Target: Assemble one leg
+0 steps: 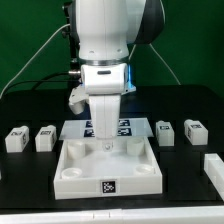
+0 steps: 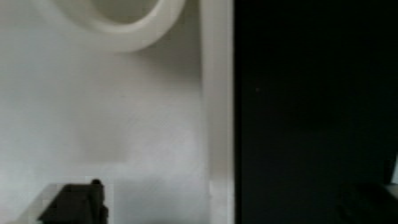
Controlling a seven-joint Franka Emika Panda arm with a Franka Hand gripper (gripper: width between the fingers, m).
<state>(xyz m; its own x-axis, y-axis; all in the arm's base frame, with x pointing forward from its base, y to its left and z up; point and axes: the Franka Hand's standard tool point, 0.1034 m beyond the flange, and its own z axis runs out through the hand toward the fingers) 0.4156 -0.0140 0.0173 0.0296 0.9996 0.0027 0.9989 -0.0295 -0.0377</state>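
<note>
- Arm: the white robot arm (image 1: 105, 45) stands upright over the middle of the scene. Its two-finger gripper (image 1: 106, 142) is lowered over the back edge of the large white square tray-like part (image 1: 70, 178)
- Gripper state: in the wrist view the gripper (image 2: 231, 203) is spread. One dark fingertip (image 2: 75, 203) shows at one side of the picture, and a faint trace of the other shows at the opposite side. The exterior view does not show the gap between the jaws
- Wrist view: the dark fingertip is seen against the white surface of the tray-like part (image 2: 107, 120), with a round socket (image 2: 116, 20) further along it. Contact between fingertip and surface cannot be determined. The part's straight edge borders the black table (image 2: 311, 100)
- Legs: four small white cuboid plastic blocks with black-and-white tags lie on the black table (image 1: 30, 190), all well apart from the gripper
- The far-left leg (image 1: 15, 139) and inner-left leg (image 1: 45, 138) lie side by side, not touching, at the exterior view's left of the tray-like part
- The inner-right leg (image 1: 165, 132) and far-right leg (image 1: 195, 130) lie likewise at the exterior view's right
- Marker board: the thin flat white marker board (image 1: 128, 127) lies behind the tray-like part, partly hidden by the gripper
- Tag: a square black-and-white tag (image 1: 109, 187) sits on the front wall of the tray-like part
- A further white part (image 1: 214, 168) is cut off by the exterior view's right edge; its shape cannot be determined
</note>
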